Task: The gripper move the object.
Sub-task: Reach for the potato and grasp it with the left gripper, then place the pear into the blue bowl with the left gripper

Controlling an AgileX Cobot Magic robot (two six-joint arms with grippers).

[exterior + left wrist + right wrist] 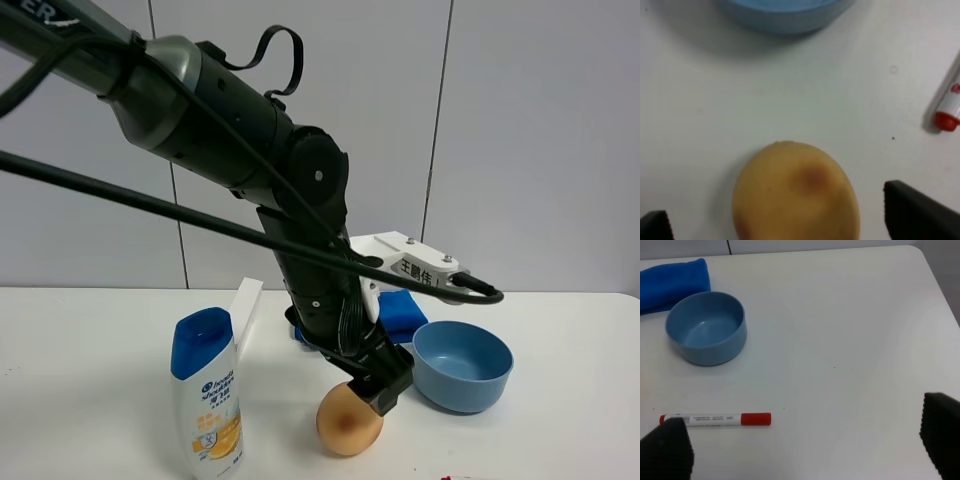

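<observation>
White table; left gripper spread, peach-orange fruit between its jaws, blue bowl just ahead; right gripper spread too.

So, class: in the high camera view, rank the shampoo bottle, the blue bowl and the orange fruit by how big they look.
1. Shampoo bottle, though it stands nearer the camera, so its lead is unsure.
2. Blue bowl.
3. Orange fruit, plainly smallest.

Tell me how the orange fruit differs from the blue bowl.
The fruit is peach-orange with a brown blotch; the bowl is light blue. The fruit is smaller and egg-round; the bowl is open and hollow. The fruit sits inside the open left gripper; the bowl stands free. Both rest on the table.
</observation>
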